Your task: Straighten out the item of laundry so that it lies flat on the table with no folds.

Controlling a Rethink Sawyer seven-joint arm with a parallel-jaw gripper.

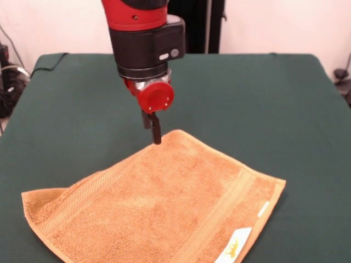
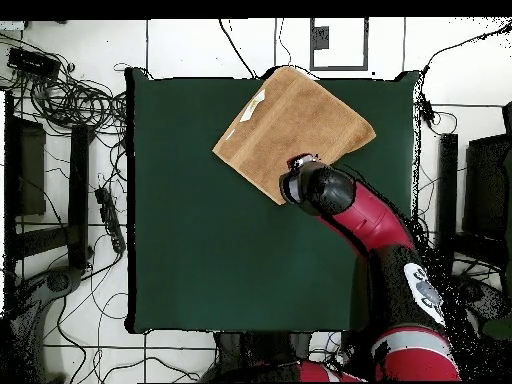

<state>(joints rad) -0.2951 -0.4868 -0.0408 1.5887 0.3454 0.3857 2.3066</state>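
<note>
The item of laundry, an orange-tan towel (image 1: 164,203), lies spread on the green table (image 1: 263,109) near its front edge. Its left corner (image 1: 34,200) curls up in a small fold. A white label with a yellow mark (image 1: 235,245) sits on its near right edge. My gripper (image 1: 156,137) hangs upright over the towel's far edge, open, its tips well above the cloth; they pinch no cloth. In the overhead view the towel (image 2: 295,125) lies as a diamond at the table's (image 2: 200,250) top edge, and the arm's wrist (image 2: 312,187) covers its lower corner.
Green cloth stretches wide behind and beside the towel. In the overhead view, cables and gear (image 2: 60,100) lie on the floor left of the table, and dark stands (image 2: 448,180) are on the right.
</note>
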